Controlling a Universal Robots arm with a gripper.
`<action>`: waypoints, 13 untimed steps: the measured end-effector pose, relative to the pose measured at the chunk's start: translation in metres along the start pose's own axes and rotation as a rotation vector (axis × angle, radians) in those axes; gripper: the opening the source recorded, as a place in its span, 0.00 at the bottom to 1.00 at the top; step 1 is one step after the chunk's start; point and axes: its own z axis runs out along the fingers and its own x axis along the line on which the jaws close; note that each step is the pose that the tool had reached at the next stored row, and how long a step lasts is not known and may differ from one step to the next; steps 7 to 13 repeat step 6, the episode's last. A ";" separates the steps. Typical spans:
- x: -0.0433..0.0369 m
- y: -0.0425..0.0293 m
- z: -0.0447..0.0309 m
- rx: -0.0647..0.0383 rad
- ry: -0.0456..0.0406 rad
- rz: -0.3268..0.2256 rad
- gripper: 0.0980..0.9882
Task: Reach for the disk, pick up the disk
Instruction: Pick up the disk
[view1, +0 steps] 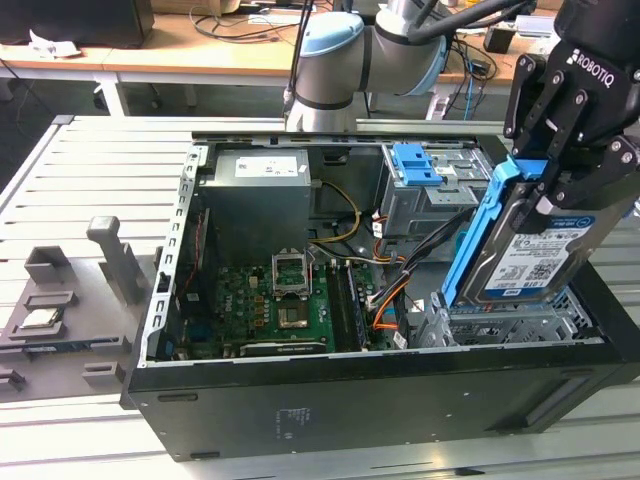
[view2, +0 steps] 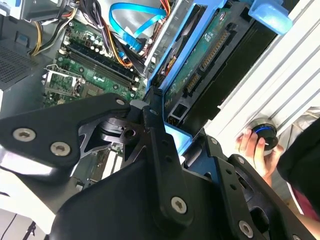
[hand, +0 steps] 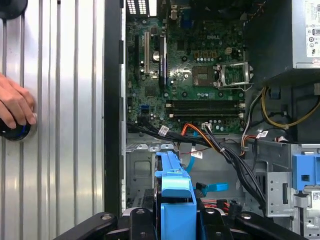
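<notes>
The disk is a silver-grey hard drive with a white-and-blue label and a blue rail frame. It hangs tilted, clear above the metal drive bay at the exterior view's right end of the open computer case. My black gripper is shut on its upper end, fingers clamped over the blue frame. In the second wrist view the disk's green circuit-board underside runs away from the gripper. In the first wrist view the blue frame stands out between the finger links.
The open case holds a motherboard, a grey power supply, loose cables and a blue latch on the drive cage. A person's hand rests on a round knob on the slatted table. A grey fixture holds a processor chip.
</notes>
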 end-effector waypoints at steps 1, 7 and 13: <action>0.0000 0.0000 0.0004 0.000 0.0002 0.000 0.30; 0.0000 0.0000 0.0006 0.000 0.0001 0.000 0.30; 0.0000 0.0000 0.0006 0.000 0.0001 0.000 0.30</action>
